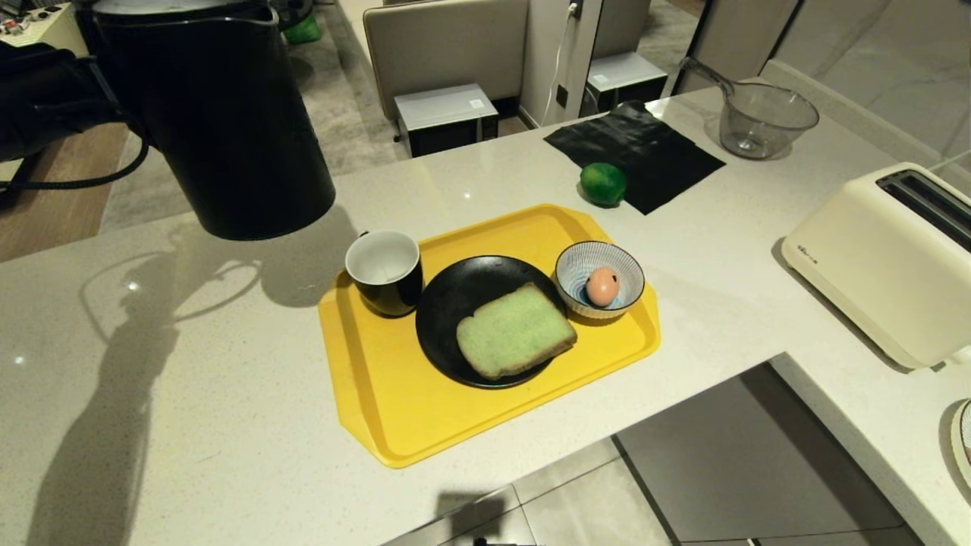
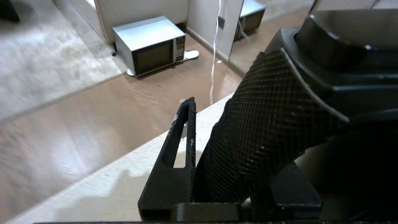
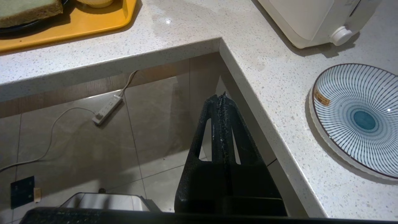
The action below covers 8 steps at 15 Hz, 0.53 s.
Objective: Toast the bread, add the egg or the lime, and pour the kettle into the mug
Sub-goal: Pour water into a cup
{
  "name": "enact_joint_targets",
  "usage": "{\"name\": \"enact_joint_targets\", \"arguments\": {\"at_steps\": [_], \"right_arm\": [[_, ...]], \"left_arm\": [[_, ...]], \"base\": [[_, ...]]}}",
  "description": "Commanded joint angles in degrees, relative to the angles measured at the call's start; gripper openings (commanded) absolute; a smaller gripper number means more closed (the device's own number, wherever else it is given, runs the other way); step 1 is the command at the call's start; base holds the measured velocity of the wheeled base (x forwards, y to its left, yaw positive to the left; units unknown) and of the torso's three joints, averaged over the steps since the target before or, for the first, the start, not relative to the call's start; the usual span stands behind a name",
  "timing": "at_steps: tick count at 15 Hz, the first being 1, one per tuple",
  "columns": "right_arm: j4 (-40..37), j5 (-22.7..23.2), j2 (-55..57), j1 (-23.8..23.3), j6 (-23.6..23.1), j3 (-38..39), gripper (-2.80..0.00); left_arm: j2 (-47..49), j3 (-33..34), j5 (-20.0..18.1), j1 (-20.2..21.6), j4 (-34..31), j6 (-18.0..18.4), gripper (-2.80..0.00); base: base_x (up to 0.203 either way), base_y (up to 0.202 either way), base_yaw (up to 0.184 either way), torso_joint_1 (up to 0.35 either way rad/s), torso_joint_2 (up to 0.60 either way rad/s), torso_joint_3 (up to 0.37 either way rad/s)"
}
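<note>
Kettle point(image 1: 216, 121): matte black, held clear of the counter point(image 1: 190, 394) at the far left, above and to the left of the tray, its base tilted toward the mug. Left gripper point(image 2: 224, 149): fingers closed around the kettle's textured black handle point(image 2: 267, 130), one finger point(image 2: 178, 146) lying flat against it. Right gripper point(image 3: 221, 105): fingers pressed together, holding nothing, hanging below the counter edge over the tiled floor point(image 3: 93, 149), near the inner corner of the counter. Tray point(image 1: 394, 409): yellow, at the middle of the counter, carrying three items. Mug point(image 1: 384, 271): black outside, white inside, upright at the tray's far left corner, touching the plate's rim. Plate point(image 1: 455, 303): black, round, at the tray's centre. Bread point(image 1: 516, 331): one pale green slice with a brown crust, flat on the plate, toward its near right side. Striped bowl point(image 1: 599, 265): blue and white, at the tray's right edge. Egg point(image 1: 602, 286): pinkish brown, inside the striped bowl. Lime point(image 1: 603, 183): dark green, on the counter beyond the tray, at the edge of a black cloth point(image 1: 637, 155). Clear measuring cup point(image 1: 762, 119): beyond the cloth. Toaster point(image 1: 887, 258): cream, on the counter's right wing. Striped plate point(image 3: 357, 118): near the toaster, at the near right.
</note>
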<state>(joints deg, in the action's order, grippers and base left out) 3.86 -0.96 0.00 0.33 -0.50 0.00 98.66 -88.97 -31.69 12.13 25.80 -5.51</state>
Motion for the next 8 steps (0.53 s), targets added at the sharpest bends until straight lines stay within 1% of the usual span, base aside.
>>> {"name": "enact_joint_targets", "arguments": {"at_steps": [1, 3, 6, 8], "right_arm": [[0.0, 0.0, 0.09, 0.02, -0.03, 1.49, -2.8], [0.04, 0.0, 0.09, 0.02, -0.03, 1.49, -2.8], [0.09, 0.0, 0.09, 0.02, -0.03, 1.49, -2.8], [0.09, 0.0, 0.09, 0.02, -0.01, 1.49, -2.8]], "left_arm": [[1.29, -0.06, -1.24, 0.0, 0.25, 5.0, -2.8], [2.31, -0.13, -2.56, 0.0, 0.23, 11.06, -2.8], [3.81, -1.2, -2.78, -0.5, 0.15, 19.27, -2.8], [4.83, -2.42, -2.76, -1.42, -0.04, 23.94, -2.8]], "base": [[0.0, 0.0, 0.0, 0.0, 0.0, 0.0], [0.0, 0.0, 0.0, 0.0, 0.0, 0.0], [0.0, 0.0, 0.0, 0.0, 0.0, 0.0], [0.0, 0.0, 0.0, 0.0, 0.0, 0.0]]}}
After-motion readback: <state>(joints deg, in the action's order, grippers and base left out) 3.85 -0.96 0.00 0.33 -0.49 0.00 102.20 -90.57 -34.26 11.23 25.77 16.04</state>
